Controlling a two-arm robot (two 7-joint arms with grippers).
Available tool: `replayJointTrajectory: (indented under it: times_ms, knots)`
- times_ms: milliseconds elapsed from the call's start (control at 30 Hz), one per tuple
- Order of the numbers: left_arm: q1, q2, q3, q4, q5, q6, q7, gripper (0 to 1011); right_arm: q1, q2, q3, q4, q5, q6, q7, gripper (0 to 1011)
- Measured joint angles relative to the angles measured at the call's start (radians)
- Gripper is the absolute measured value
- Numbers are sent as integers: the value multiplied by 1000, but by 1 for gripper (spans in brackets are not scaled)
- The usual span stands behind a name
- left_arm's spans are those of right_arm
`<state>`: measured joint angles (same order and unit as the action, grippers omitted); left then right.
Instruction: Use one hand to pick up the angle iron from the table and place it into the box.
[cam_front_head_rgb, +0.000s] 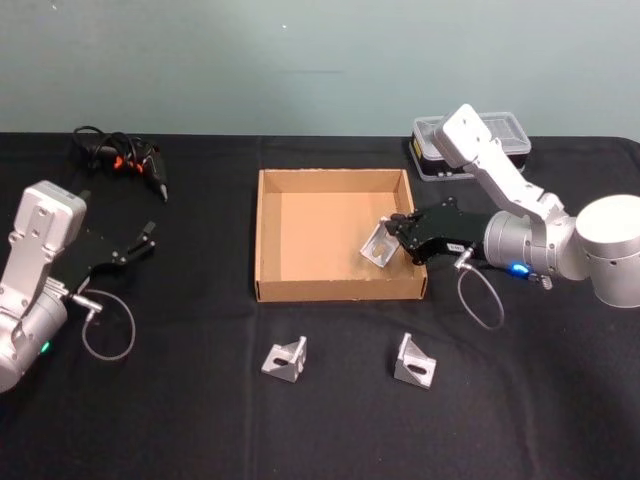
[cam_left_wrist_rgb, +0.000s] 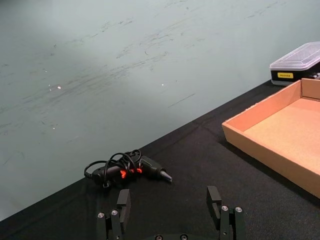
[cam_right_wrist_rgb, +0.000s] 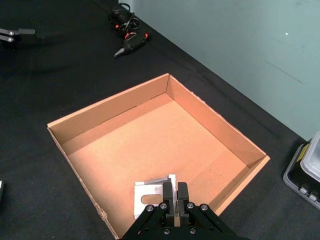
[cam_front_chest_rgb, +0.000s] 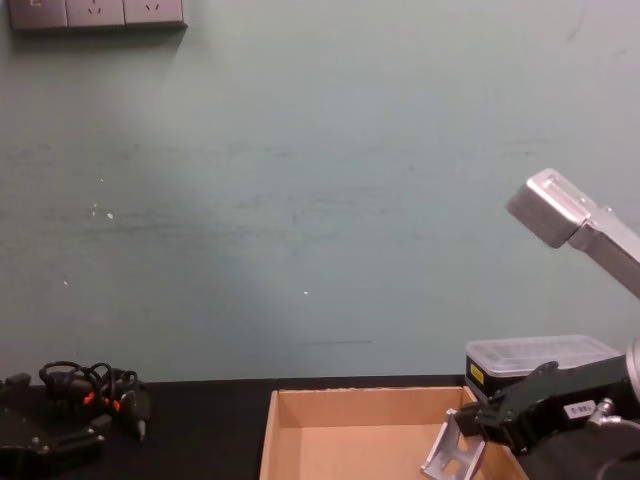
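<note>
Right gripper (cam_front_head_rgb: 396, 230): my fingers are clamped on the angle iron (cam_front_head_rgb: 378, 244), held tilted just beyond my fingertips and inside the box (cam_front_head_rgb: 335, 290) by its right wall. Can't tell if it touches the floor. Second angle iron (cam_front_head_rgb: 285, 359) and third angle iron (cam_front_head_rgb: 414, 362) lie on the table (cam_front_head_rgb: 200, 420), outside the box's near wall. Left gripper (cam_front_head_rgb: 147, 238): fingers spread, empty, well left of the box.

Pale grey-green wall (cam_front_chest_rgb: 300, 200) behind a black surface (cam_front_head_rgb: 180, 400)
Matte paint, faintly scuffed with streaks and specks — a row of socket plates (cam_front_chest_rgb: 95, 13) sits high on it, toward the robot's left.
</note>
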<state>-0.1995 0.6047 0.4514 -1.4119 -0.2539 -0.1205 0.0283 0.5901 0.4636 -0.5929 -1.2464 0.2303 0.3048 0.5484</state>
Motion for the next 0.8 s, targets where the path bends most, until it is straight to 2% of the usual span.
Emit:
replayJointTrajectory:
  times_ms: [200,400,433,533,567,633,733,800]
  knots:
    - [0,0,0,0,0,0,0,1000,6,-13,-3,23,-21,-4,6,59]
    - [0,0,0,0,0,0,0,1000,2,-21,8,25,-36,-5,6,209]
    - [0,0,0,0,0,0,0,1000,0,-22,9,24,-37,-5,5,264]
    - [0,0,0,0,0,0,0,1000,-6,-23,18,17,-41,-8,3,317]
    - [0,0,0,0,0,0,0,1000,-10,-23,23,13,-42,-9,1,384]
    - [0,0,0,0,0,0,0,1000,-14,-22,28,7,-43,-11,-1,424]
    - [0,0,0,0,0,0,0,1000,-24,-21,41,-4,-44,-16,-4,544]
    - [0,0,0,0,0,0,0,1000,-28,-20,46,-9,-44,-18,-5,565]
